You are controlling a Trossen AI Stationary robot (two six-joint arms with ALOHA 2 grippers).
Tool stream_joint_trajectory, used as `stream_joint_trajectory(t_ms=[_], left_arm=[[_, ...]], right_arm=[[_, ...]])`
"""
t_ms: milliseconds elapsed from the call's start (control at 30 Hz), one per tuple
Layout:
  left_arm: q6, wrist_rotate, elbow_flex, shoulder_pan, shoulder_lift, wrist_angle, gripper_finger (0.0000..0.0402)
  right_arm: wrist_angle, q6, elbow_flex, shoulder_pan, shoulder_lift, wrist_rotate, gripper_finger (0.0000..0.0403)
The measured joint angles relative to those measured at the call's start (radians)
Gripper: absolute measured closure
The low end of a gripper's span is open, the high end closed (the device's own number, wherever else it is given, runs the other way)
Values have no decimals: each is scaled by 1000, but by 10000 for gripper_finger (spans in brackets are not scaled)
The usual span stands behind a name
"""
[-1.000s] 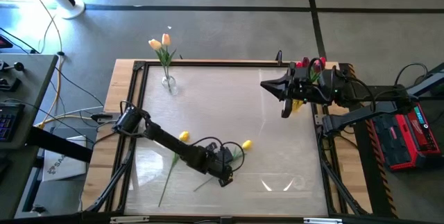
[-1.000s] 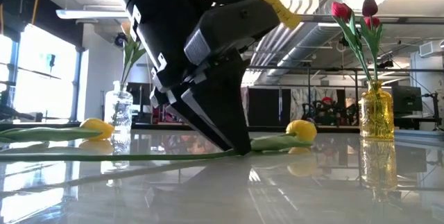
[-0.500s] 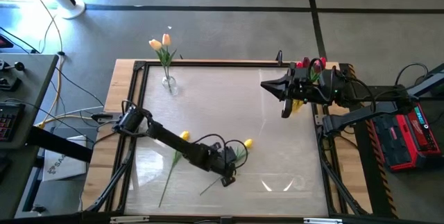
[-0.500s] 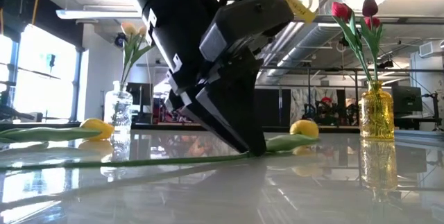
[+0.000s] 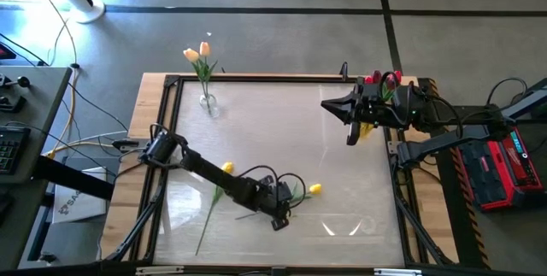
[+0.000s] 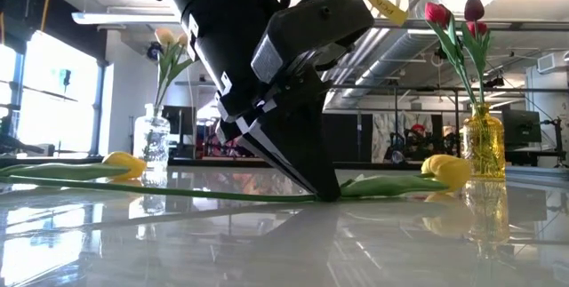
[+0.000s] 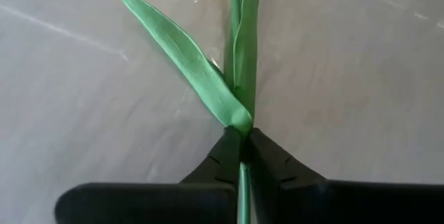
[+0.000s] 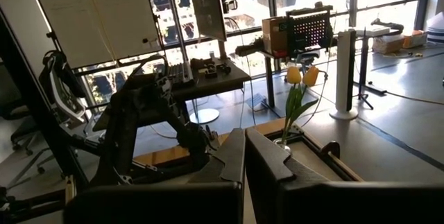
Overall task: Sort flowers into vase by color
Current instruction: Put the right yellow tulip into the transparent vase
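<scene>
Glass table (image 5: 342, 139), clear vase (image 5: 208, 102) orange tulips, amber vase (image 6: 483, 147) red; left pincer (image 5: 279, 220) pinching yellow tulip (image 5: 314, 189)

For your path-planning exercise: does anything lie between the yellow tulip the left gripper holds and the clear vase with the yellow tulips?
Only the other yellow tulip lies near that path. The left gripper is shut on the held tulip; the clear vase stands beyond.

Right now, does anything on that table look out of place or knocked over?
Two yellow tulips lie flat on the table instead of standing in a vase: one loose near the left arm, one with its stem pinched in the left pincer. Both vases, clear and amber, stand upright; nothing looks spilled.
</scene>
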Motion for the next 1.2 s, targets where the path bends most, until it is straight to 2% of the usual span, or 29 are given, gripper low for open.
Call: stream_joint_trajectory(t_ms=[267, 600, 700, 1000, 1200], left_arm=[[19, 7, -4, 25, -34, 50, 401], [73, -78, -3, 57, -126, 113, 401], [73, -118, -2, 68, -162, 148, 401], [86, -366, 0, 78, -281, 142, 401], [-2, -411, -100, 101, -355, 139, 401]], right_arm=[[-3, 0, 0, 0, 0, 0, 402], [-14, 0, 0, 0, 0, 0, 402], [-14, 0, 0, 0, 0, 0, 402], [-22, 0, 0, 0, 0, 0, 402], [-38, 0, 0, 0, 0, 0, 402]])
